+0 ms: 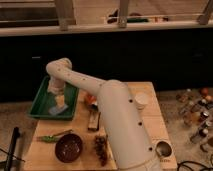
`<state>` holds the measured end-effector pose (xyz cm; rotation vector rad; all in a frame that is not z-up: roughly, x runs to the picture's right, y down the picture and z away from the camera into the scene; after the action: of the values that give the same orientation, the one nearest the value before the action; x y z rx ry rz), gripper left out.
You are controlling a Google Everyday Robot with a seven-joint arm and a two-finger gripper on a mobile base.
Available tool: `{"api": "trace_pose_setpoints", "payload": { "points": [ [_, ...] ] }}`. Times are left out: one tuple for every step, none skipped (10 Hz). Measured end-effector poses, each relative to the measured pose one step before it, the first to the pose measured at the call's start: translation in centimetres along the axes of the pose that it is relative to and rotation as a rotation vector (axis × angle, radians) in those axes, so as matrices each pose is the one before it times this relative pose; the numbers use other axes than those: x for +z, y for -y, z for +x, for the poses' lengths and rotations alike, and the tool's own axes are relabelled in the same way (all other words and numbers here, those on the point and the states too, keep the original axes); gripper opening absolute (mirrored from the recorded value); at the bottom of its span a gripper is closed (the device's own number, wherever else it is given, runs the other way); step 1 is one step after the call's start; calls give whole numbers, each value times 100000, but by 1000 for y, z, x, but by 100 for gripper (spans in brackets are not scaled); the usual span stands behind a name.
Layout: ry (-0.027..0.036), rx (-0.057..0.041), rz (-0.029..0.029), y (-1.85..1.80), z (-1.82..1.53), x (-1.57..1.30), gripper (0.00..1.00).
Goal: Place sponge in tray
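Gripper (56, 95) over tray (39, 107); sponge (58, 105) inside.

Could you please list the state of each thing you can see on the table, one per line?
gripper: over the tray, right above the sponge.
sponge: inside the tray, under the gripper.
tray: flat at the table's left rear, holding the sponge.
bowl: upright at the front.
wooden block: lying flat beside the arm.
cup: upright, right of the arm.
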<state>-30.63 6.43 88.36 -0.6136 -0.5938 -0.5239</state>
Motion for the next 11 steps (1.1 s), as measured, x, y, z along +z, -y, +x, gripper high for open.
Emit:
{"api": "trace_pose_setpoints", "payload": {
  "points": [
    [-507,240,220,-8,-19,-111,80],
    [-873,380,365,4,84,-276,80],
    [-1128,510,1075,-120,150,-549,80],
    [-799,293,1199,-80,85,-603,80],
    [-680,206,1754,-86,63,-705,80],
    [-665,278,1329,-96,46,-623,80],
    [-532,244,1139,-92,39,-547,80],
    [-600,577,838,-167,121,-563,80],
    [-501,754,588,-173,170,-571,80],
    [-490,940,503,-169,252,-647,80],
    [-528,1023,328,-149,254,-680,80]
  ]
}}
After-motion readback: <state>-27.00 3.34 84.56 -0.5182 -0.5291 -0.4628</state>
